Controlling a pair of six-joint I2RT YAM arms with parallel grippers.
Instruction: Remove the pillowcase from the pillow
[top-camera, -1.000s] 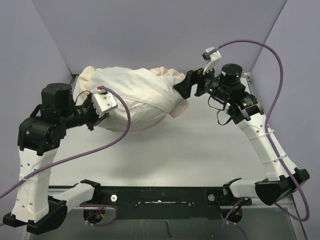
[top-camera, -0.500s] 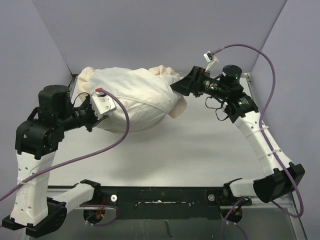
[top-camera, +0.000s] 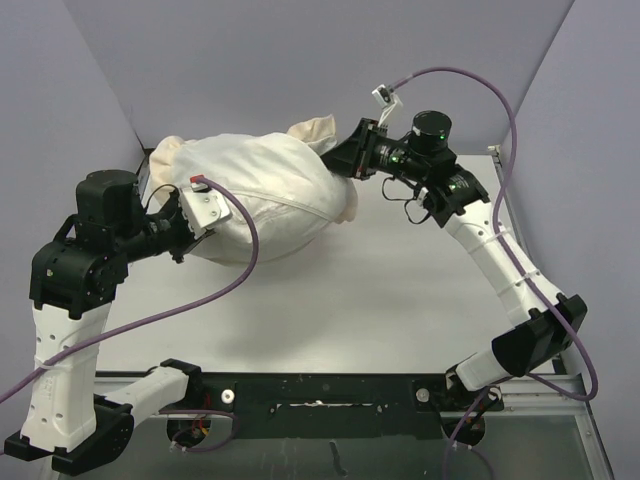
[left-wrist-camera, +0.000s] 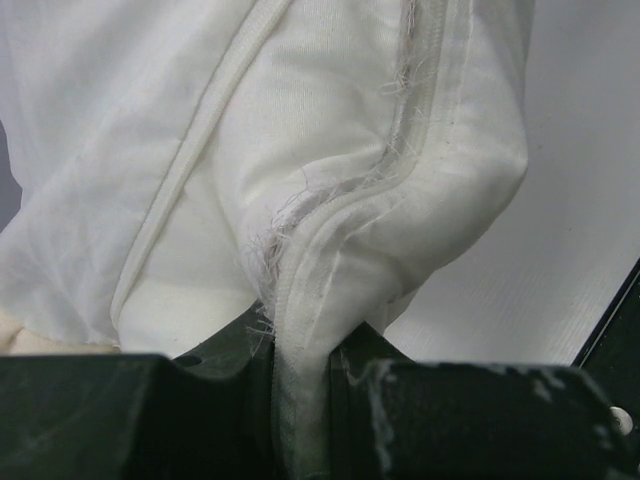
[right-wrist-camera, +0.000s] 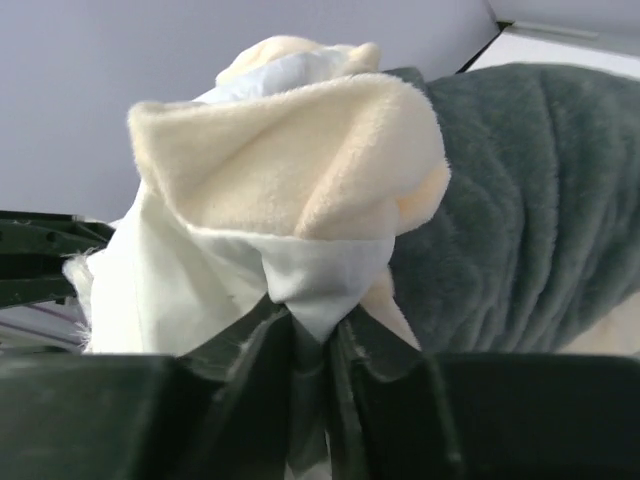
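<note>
The pillowcase (top-camera: 255, 190) hangs as a plump white bundle above the back left of the table, its frayed seams outward and its peach frill (top-camera: 315, 130) bunched at the top right. My left gripper (top-camera: 200, 240) is shut on a white seam strip (left-wrist-camera: 300, 330) at the bundle's left side. At the bundle's upper right, my right gripper (top-camera: 343, 160) is shut on white fabric just under the frill (right-wrist-camera: 290, 150). The dark grey plush face (right-wrist-camera: 520, 200) shows beside it in the right wrist view. The pillow is hidden.
Lilac walls close in the table (top-camera: 400, 290) on the left, back and right. A black rail (top-camera: 320, 385) runs along the near edge between the arm bases. Purple cables (top-camera: 235, 270) loop from both wrists.
My right gripper has moved left onto the bundle's frilled top corner and gone from open to shut on the fabric. The left arm has hardly moved and keeps its grip.
</note>
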